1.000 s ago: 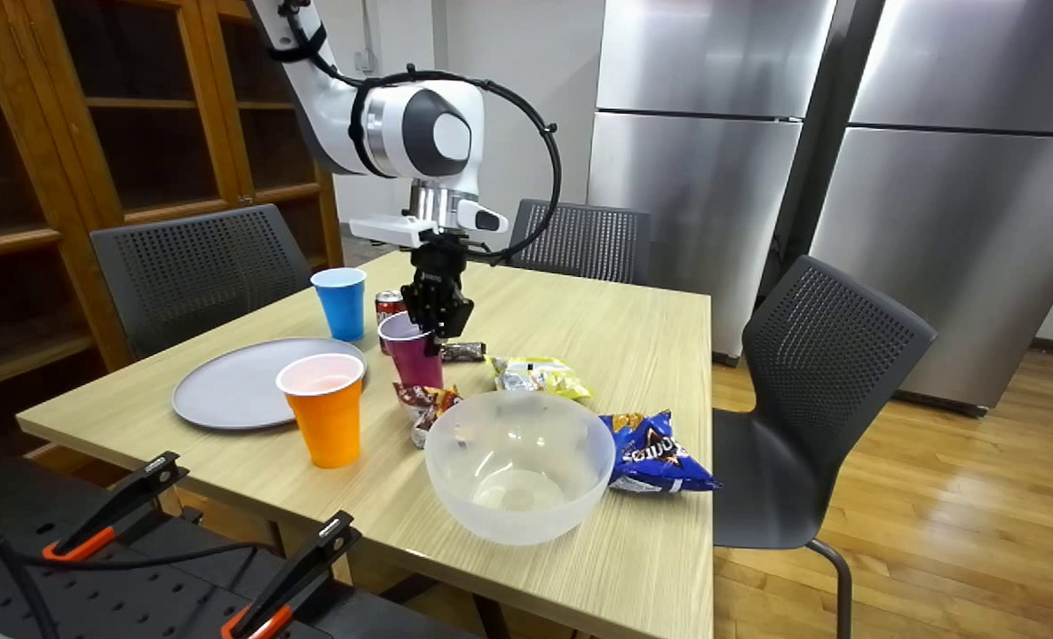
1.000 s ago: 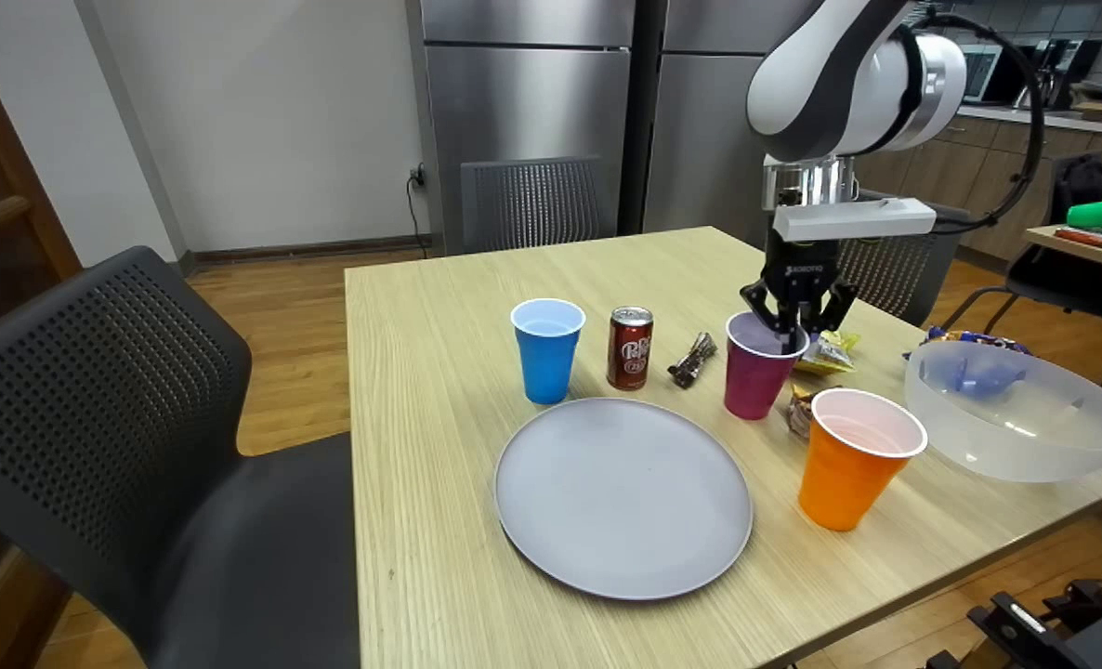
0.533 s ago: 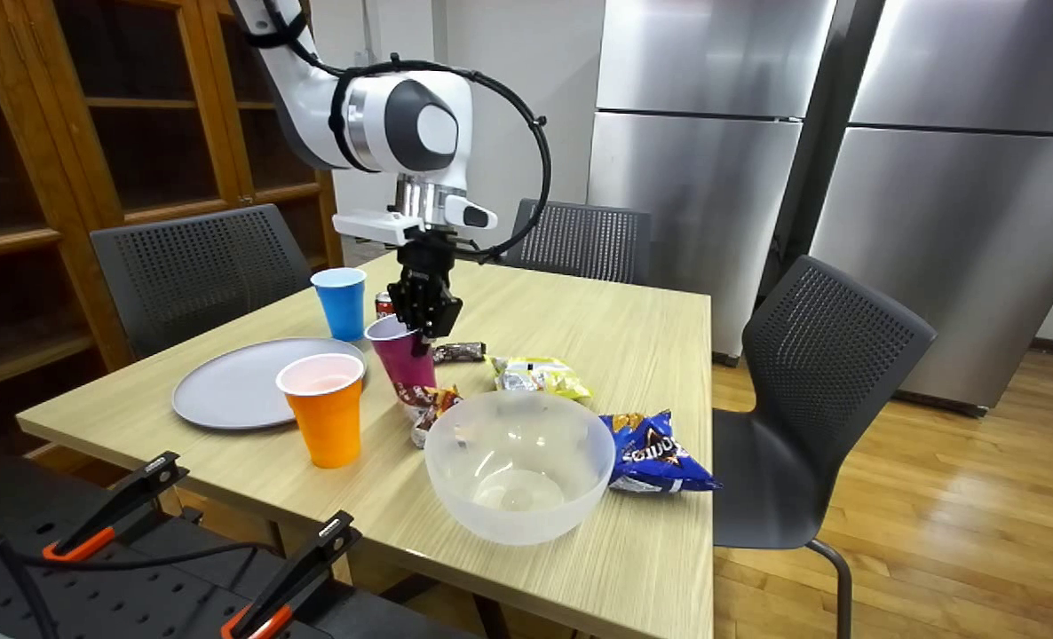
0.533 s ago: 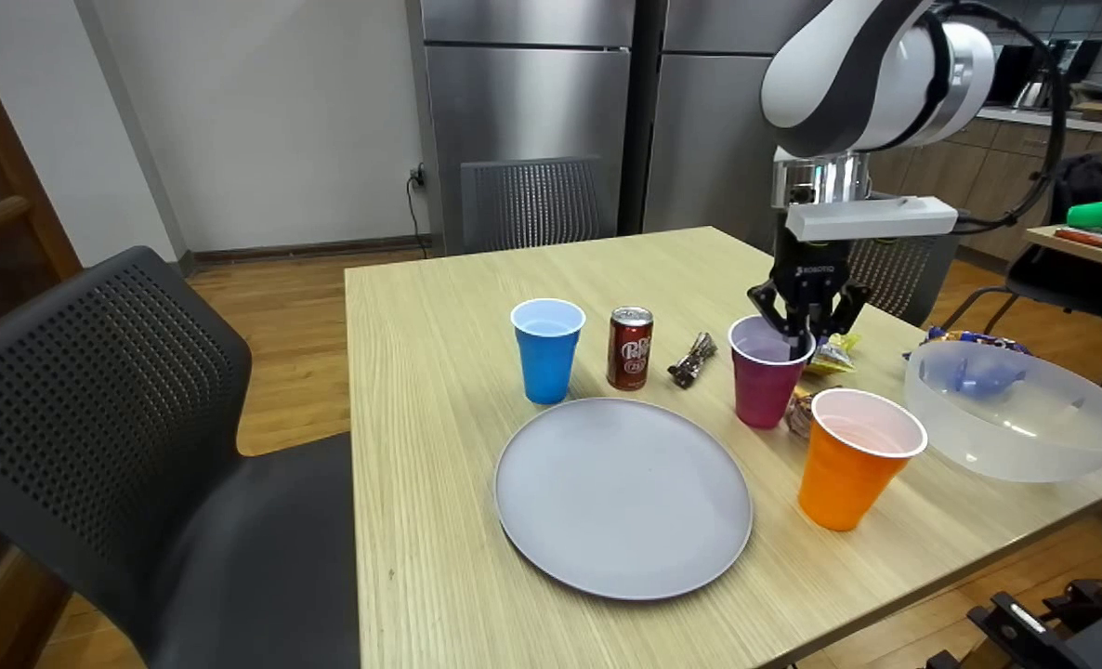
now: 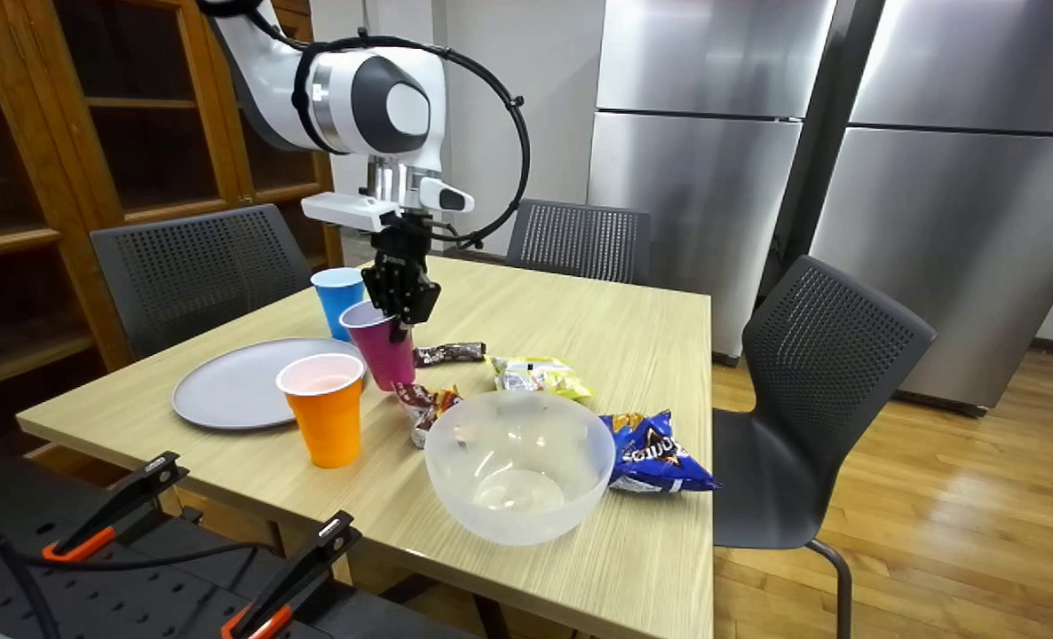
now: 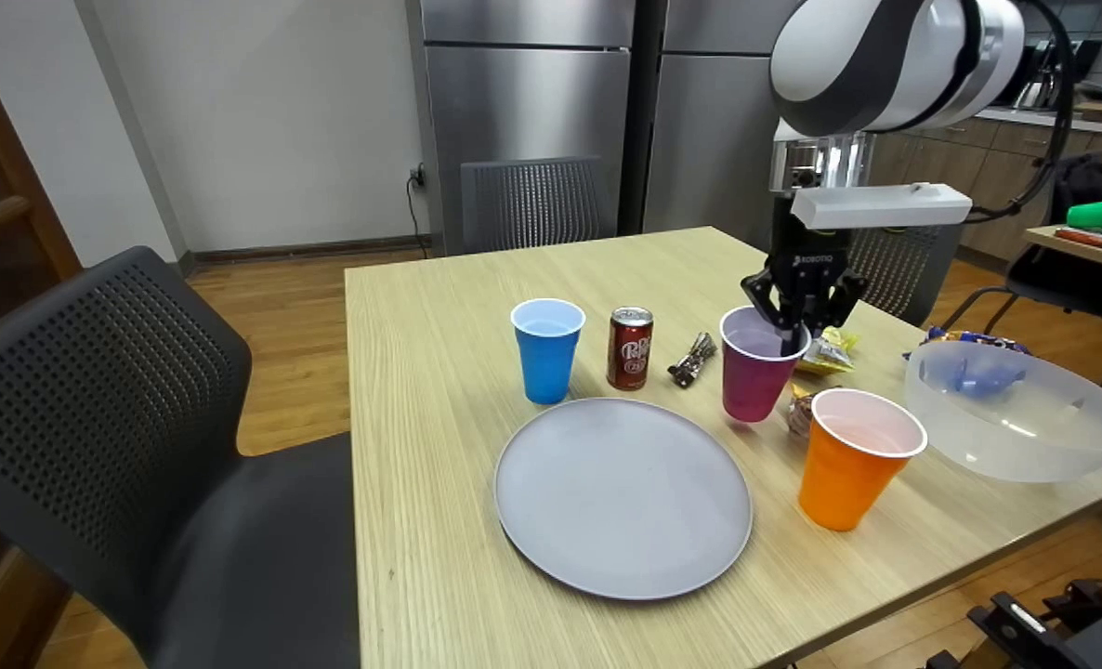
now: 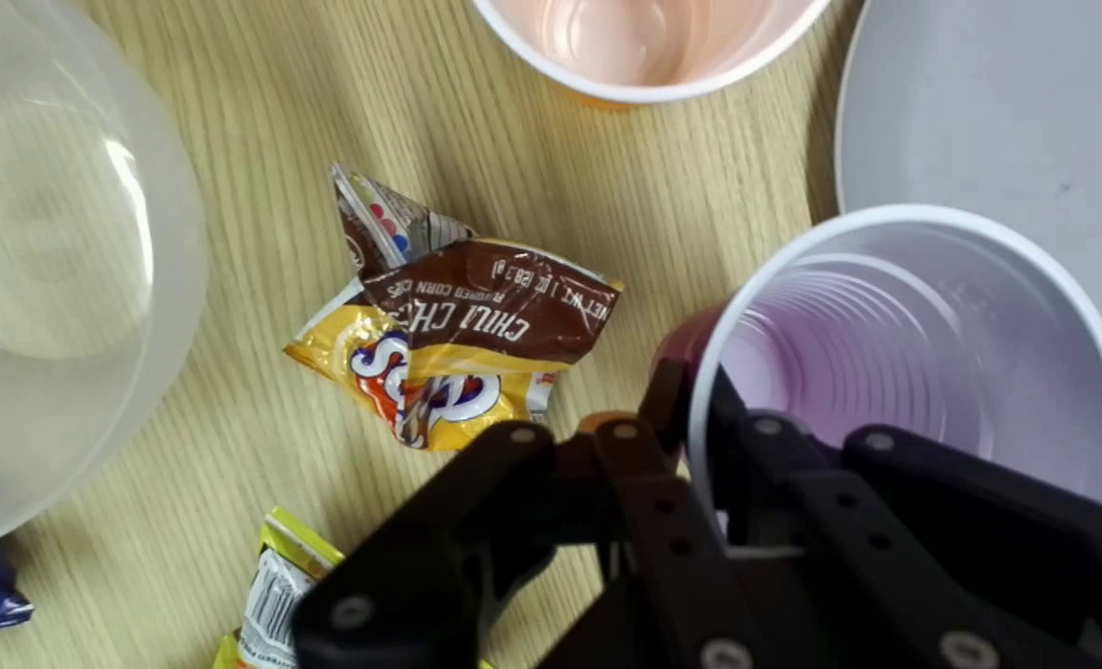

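Purple cup [image 6: 753, 386] has shifted toward the plate [image 6: 621, 502], end effector [image 7: 697, 400] pinching its rim. Keep pressure light and movement slow.

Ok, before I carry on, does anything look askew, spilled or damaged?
The purple cup: pinched at one side of its rim by the gripper, it seems to lean more than the orange cup in an exterior view. I see no spill or damage.
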Tool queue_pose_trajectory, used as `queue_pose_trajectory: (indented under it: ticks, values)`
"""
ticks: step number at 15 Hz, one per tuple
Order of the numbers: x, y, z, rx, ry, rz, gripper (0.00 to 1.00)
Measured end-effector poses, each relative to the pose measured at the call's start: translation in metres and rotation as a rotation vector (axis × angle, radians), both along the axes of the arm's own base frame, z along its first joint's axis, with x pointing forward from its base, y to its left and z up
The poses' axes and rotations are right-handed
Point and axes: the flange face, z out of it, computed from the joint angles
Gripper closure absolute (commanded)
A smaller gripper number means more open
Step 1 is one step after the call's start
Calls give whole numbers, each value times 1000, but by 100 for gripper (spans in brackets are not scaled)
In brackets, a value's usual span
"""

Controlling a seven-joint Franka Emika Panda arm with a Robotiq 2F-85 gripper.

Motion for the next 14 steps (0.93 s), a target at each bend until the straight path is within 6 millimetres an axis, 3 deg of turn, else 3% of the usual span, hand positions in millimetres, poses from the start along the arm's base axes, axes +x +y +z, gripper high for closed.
queue_pose_trajectory:
  ticks: [8, 14]
  values:
    - [-6, 52, 6, 19, -6, 107, 98]
    - [-16, 111, 6, 36, -2, 219, 98]
